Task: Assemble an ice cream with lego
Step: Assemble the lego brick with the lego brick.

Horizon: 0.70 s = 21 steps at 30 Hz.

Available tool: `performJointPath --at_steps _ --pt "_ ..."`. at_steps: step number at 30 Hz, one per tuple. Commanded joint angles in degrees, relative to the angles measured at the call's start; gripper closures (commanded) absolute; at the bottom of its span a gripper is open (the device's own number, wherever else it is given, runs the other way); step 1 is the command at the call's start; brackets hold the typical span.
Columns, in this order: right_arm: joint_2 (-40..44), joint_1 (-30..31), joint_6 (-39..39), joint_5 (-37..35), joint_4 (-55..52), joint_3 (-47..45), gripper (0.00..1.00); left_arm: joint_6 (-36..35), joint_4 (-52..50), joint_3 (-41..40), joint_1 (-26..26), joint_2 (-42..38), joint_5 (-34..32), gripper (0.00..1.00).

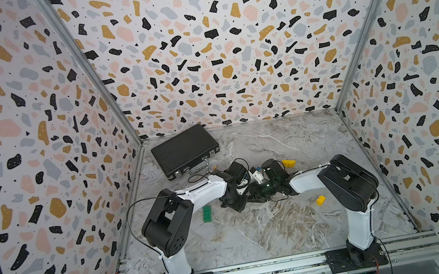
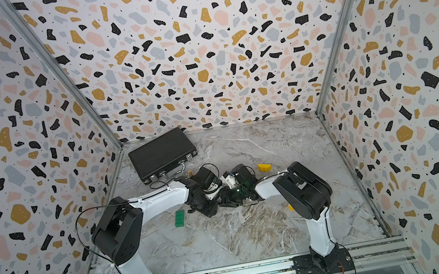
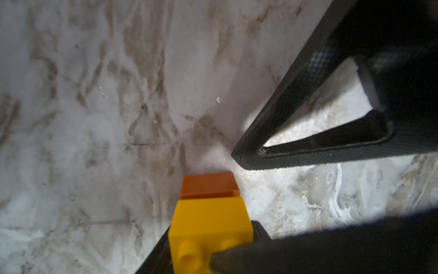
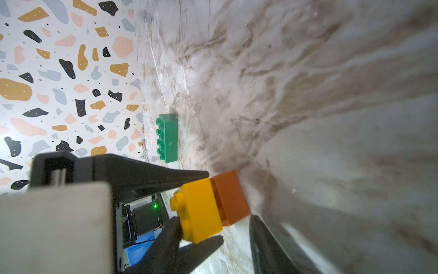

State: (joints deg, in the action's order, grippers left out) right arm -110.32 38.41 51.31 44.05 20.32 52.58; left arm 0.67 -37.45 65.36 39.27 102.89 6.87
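Inspector: Near side first.

Assessor: Yellow brick (image 1: 320, 200) on the right-arm side of the stack (image 4: 211, 206), green brick (image 1: 207, 214) on the left-arm side; both well apart from it. The stack, yellow joined to orange, is close to the table (image 4: 308, 95). The left gripper (image 4: 192, 198) pinches its yellow half. Right gripper (image 3: 248, 155): one finger just beside the orange end, nothing seen in it, about half open.

Inspector: Beyond the stack?

Assessor: Half-round brick (image 1: 289, 163), then case (image 1: 185, 151).

Inspector: Recommendation?

Assessor: Green likely goes on next: keep studs clear, press square.
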Motion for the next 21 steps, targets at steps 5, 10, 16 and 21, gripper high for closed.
performJointPath --at_steps 5,10,16,21 --pt "-2.16 -0.09 -0.88 -1.25 -5.14 2.96 0.59 -0.67 0.67 -0.95 0.81 -2.36 1.30 0.45" --pt "-2.96 -0.20 -2.22 -3.02 -8.98 3.98 0.63 -0.58 1.07 -1.82 0.73 -4.83 1.76 0.40" --pt "-2.79 -0.36 -2.49 -4.10 -10.16 4.02 0.66 0.04 2.26 -2.60 0.51 -7.56 2.89 0.37" --pt "-2.22 -0.44 -3.26 -4.91 -11.08 4.11 0.67 0.61 2.43 -2.91 -0.10 -9.59 3.42 0.38"
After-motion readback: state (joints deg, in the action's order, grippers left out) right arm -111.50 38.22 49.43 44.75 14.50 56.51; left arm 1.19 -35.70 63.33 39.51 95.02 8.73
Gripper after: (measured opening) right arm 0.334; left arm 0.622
